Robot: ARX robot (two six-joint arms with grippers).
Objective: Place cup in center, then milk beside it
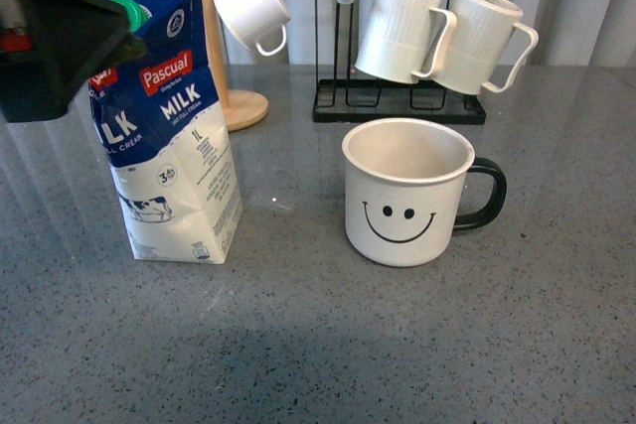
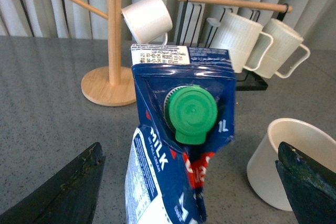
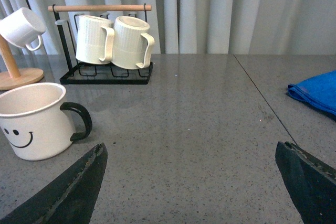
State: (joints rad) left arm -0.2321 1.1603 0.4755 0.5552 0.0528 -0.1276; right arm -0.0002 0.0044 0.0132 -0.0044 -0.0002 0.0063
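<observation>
Milk (image 1: 169, 146) stands left of the centred cup (image 1: 407, 196) in the front view; the left wrist view shows the left gripper (image 2: 189, 148) straddling it, spread wide and empty, so it should probably close squarely and keep the carton upright; the right wrist view shows the right gripper (image 3: 191, 148) agape, empty.

Milk carton (image 1: 174, 136): a red logo reads "Pascual", with large white "MILK" on blue below it and "1L" on the side. Stamped date lines on the top seam are too small to read. Mug (image 1: 405, 196): a black smiley face.
</observation>
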